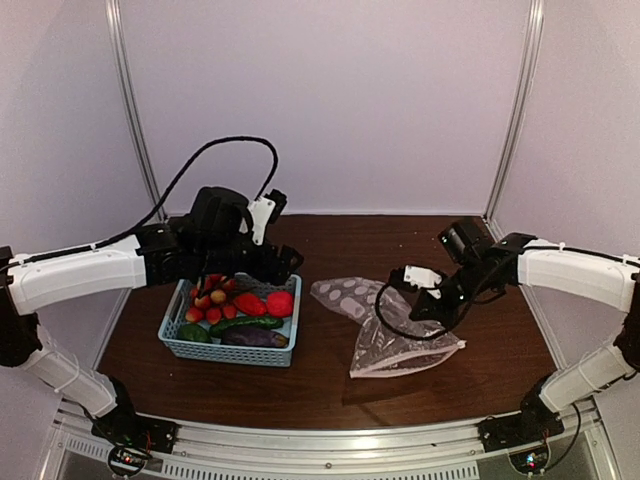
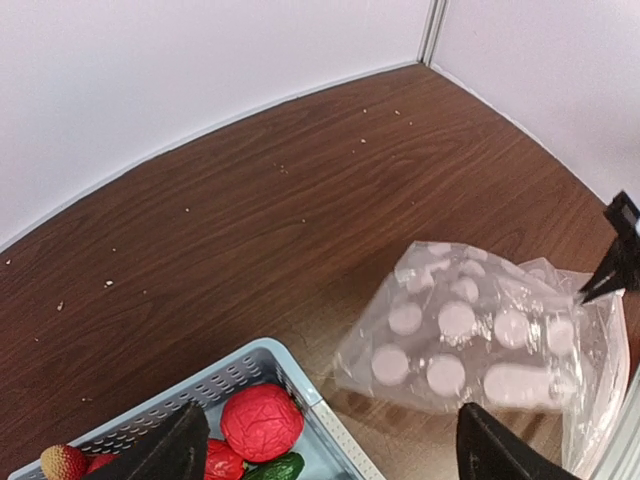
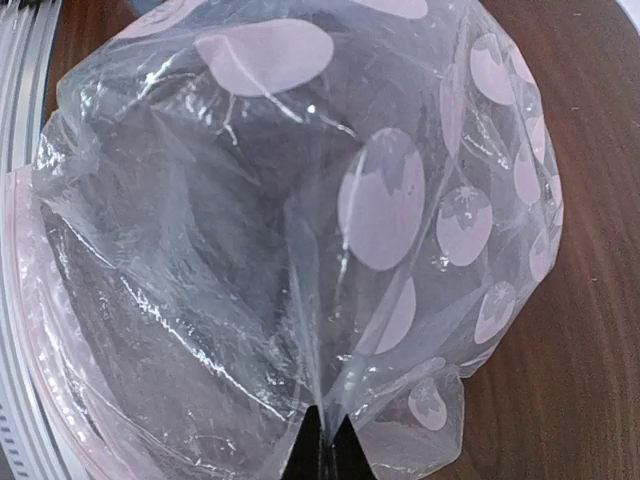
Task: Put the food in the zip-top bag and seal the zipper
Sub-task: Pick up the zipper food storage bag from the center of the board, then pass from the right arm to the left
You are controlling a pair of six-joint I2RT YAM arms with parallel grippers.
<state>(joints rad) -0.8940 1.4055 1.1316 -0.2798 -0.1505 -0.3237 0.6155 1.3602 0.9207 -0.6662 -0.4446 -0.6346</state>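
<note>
Overhead and wrist views of a dark wood table (image 1: 320, 395). A light-blue perforated basket (image 1: 228, 352) is shown left of centre, and the food is held in it: a cluster of cherry tomatoes (image 1: 210, 298), a red pepper (image 1: 249, 304), a round red piece (image 1: 280, 303), a green cucumber (image 1: 245, 324), a dark purple eggplant (image 1: 255, 339) and a small dark green piece (image 1: 194, 333). The left gripper (image 1: 283, 264) is held above the far right corner of the basket. In the left wrist view its jaws are seen spread wide apart, with the round red piece and the basket corner visible below them. The zip-top bag (image 1: 385, 335), clear with white dots, is held up off the table to the right of the basket, apart from it. Its zipper (image 1: 405, 366) is seen as a pale strip along the near edge. The right gripper (image 1: 432, 318) is holding up the right part of the bag. In the right wrist view its jaws are closed on a pinched fold of the film, which is tented upward.
</note>
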